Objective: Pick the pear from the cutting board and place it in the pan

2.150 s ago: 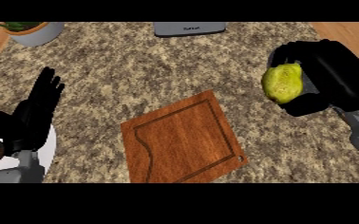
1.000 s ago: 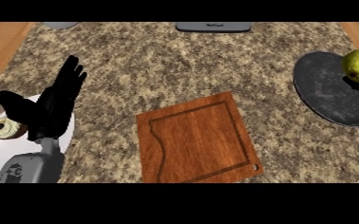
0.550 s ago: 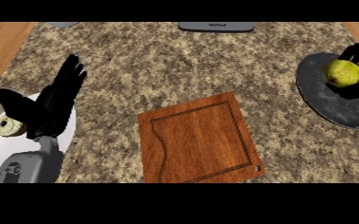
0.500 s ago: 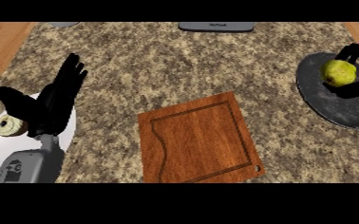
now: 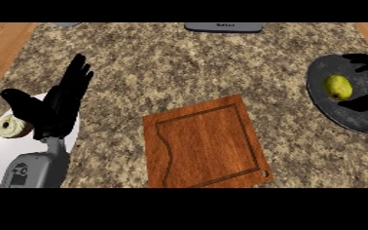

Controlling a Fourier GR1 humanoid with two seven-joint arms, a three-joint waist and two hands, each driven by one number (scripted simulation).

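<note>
The yellow-green pear (image 5: 338, 87) lies in the dark grey pan (image 5: 323, 109) at the right edge of the head view. Only black fingertips of my right hand (image 5: 357, 57) show there, spread above and below the pear and not touching it. The wooden cutting board (image 5: 205, 148) sits bare at centre front, well to the left of the pan. My left hand (image 5: 61, 102) rests open at the left, fingers straight and pointing up, holding nothing.
A white plate (image 5: 74, 126) with a round beige item (image 5: 11, 126) lies under my left hand. A grey appliance (image 5: 224, 27) sits at the counter's far edge. The wooden floor (image 5: 14, 36) shows past the granite's left edge.
My right hand carried the pear over the pan, set it down and let go; its fingers have since spread and drawn back toward the right edge. The left hand stayed put.
</note>
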